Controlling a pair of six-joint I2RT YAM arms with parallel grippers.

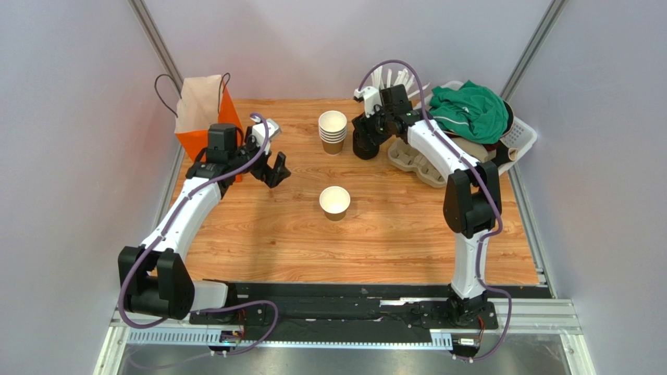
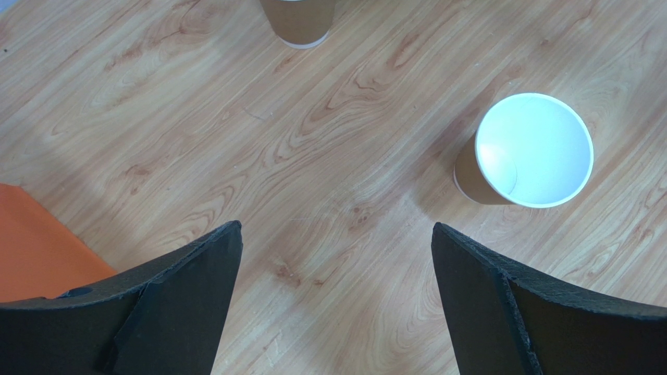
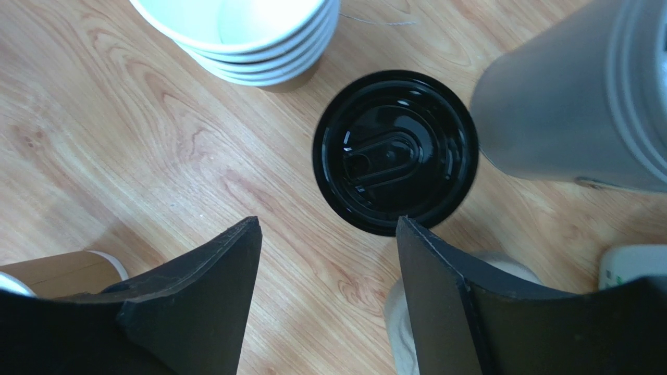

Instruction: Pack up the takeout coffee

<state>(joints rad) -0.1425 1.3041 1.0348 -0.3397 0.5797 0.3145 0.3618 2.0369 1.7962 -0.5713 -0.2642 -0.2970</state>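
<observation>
Right jaws stand parted above black lids (image 3: 395,152), stack height hidden.

Worktop (image 1: 407,234): wood-grain laminate in a warm oak tone; the grain ran left to right. Walls (image 1: 70,117): plain pale lilac-grey panels stood on three sides, joined by metal corner posts (image 1: 153,35). Near edge: aluminium rail (image 1: 532,316). Light: fell soft and even, probably from overhead; shadows were faint.

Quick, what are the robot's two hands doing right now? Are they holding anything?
Left gripper: open, holding nothing.
Right gripper: open, holding nothing, over the black lid stack.
</observation>
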